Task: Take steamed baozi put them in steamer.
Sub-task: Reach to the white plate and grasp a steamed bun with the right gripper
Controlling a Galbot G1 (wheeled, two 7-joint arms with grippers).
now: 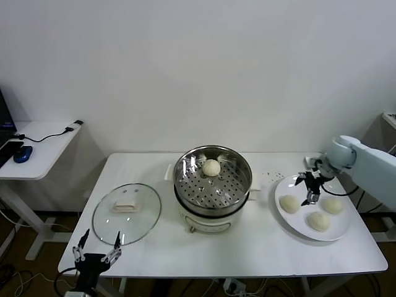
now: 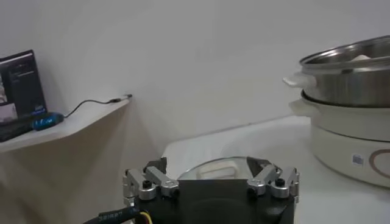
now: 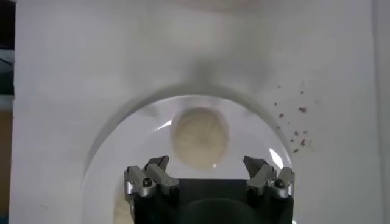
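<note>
The steel steamer (image 1: 213, 175) stands on its white cooker base at the table's middle, with one cream-white baozi (image 1: 211, 167) inside. Three more baozi lie on the white plate (image 1: 281, 189) at the right: one on the plate's left side (image 1: 289, 203), one at the front (image 1: 318, 221), one at the right (image 1: 333, 205). My right gripper (image 1: 309, 187) is open and empty, hovering over the plate's back part above the left baozi (image 3: 199, 136). My left gripper (image 1: 97, 247) is open and empty, parked well above the table's front left corner.
The round glass lid (image 1: 127, 213) lies flat on the table left of the steamer; it also shows in the left wrist view (image 2: 216, 167). A side desk (image 1: 34, 145) with a mouse and cable stands at the far left. Dark crumbs (image 3: 292, 122) dot the table beside the plate.
</note>
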